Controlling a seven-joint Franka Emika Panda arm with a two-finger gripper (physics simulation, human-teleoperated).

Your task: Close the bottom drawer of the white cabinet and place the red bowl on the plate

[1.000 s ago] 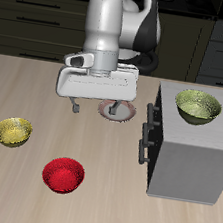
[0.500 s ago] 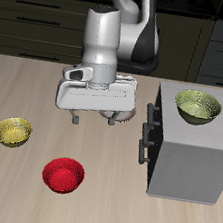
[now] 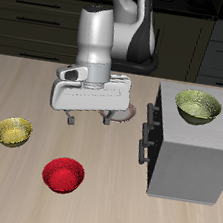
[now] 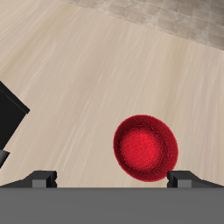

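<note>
Plate point(image 3: 127, 112) mostly hidden behind fingers point(image 3: 71, 119), red bowl point(image 3: 63, 174) unobstructed

Lit evenly and softly from above, with no harsh glare. Showed no shadows under the red bowl point(image 3: 63, 174) or beside the white cabinet point(image 3: 186, 155) on the table point(image 3: 26, 86). Stayed dim in the dark background behind. Rendered at low resolution, slightly soft at edges. Smeared the wood grain in the wrist view, as if blurred, around the bowl point(image 4: 146, 148).
</note>
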